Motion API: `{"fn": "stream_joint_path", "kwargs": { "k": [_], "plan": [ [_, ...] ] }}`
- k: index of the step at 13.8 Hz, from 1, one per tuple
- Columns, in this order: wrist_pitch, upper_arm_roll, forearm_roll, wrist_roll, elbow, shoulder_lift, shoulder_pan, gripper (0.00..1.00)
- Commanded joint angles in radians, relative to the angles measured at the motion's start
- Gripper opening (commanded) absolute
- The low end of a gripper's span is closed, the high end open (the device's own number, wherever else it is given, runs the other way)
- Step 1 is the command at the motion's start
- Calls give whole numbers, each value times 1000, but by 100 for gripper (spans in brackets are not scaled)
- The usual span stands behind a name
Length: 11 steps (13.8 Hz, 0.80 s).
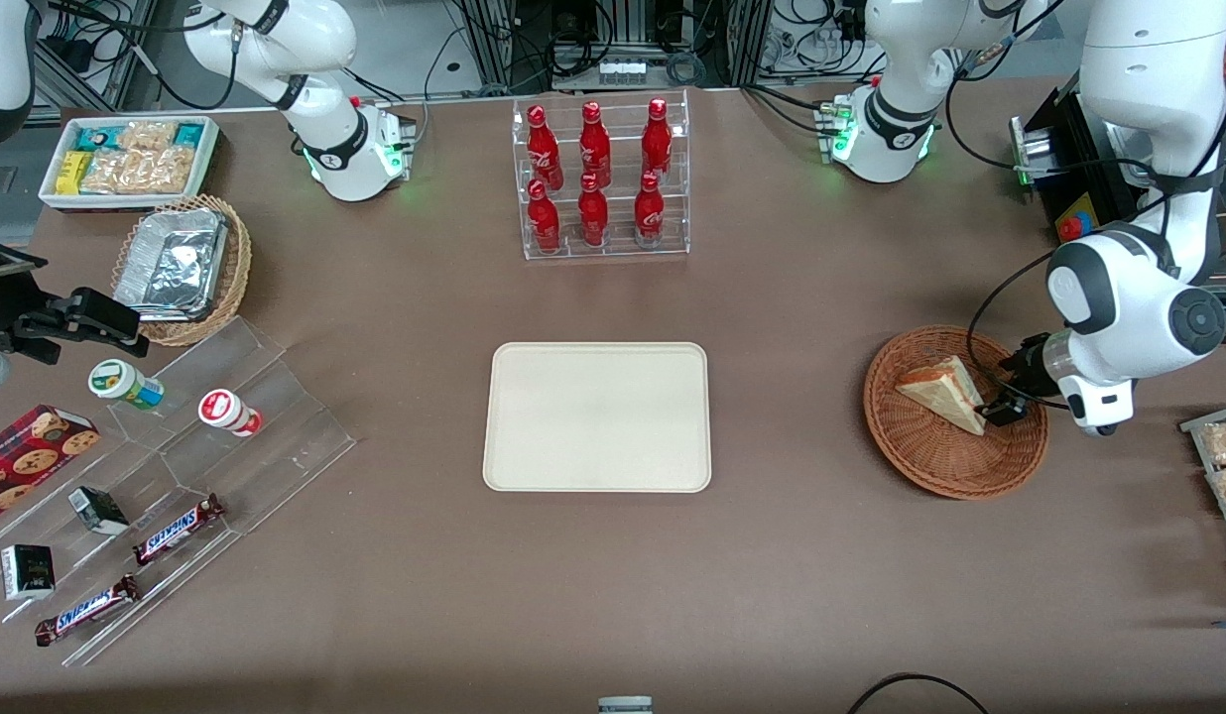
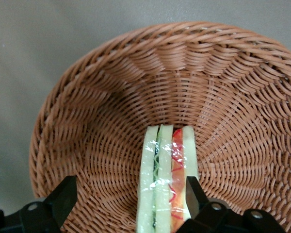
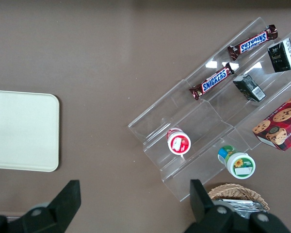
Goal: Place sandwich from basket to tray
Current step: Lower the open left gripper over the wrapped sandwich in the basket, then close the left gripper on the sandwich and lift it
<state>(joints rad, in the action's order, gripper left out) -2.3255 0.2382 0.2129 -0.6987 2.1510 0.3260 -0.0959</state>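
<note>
The pincer [image 1: 1000,410] hovers over the basket [image 1: 955,466], at the edge of the sandwich [image 1: 945,394] that faces the working arm's end of the counter [image 1: 821,575]. In the wrist view its two black fingers [image 2: 63,196] stand wide apart; one finger hovers above the red-filled side of the sandwich [image 2: 167,179], while the other is well clear of it with bare wicker between, so the pincer [image 2: 128,206] is spread open above the wedge and does not clamp it

The sandwich lies in the basket [image 2: 111,121], a pale triangular wedge with green and red layers showing through clear wrap along its cut edge. The basket is round, shallow and reddish-brown, standing on the brown counter toward the working arm's end

The tray [image 1: 597,416] lies flat at the middle of the counter, well apart from the basket, cream-coloured with rounded corners and nothing on it. Farther from the front camera than the tray stands a clear rack of red bottles [image 1: 598,178]

Toward the parked arm's end are a tan wicker basket with a foil container [image 1: 180,263], a white bin of snack packets [image 1: 127,159], and a clear stepped stand [image 1: 177,496] carrying chocolate bars [image 1: 177,529], small cups and boxes
</note>
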Motion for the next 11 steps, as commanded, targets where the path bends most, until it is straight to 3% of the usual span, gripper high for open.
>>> {"fn": "stream_joint_path", "kwargs": {
  "k": [1,9,10,11],
  "plan": [
    [-18,4,13,-60,-8,10,-42,99],
    [-57,6,11,-76,49,21,-96,98],
    [-58,6,10,-77,50,24,-103,90],
    [-57,6,8,-74,49,24,-107,76]
  ]
}}
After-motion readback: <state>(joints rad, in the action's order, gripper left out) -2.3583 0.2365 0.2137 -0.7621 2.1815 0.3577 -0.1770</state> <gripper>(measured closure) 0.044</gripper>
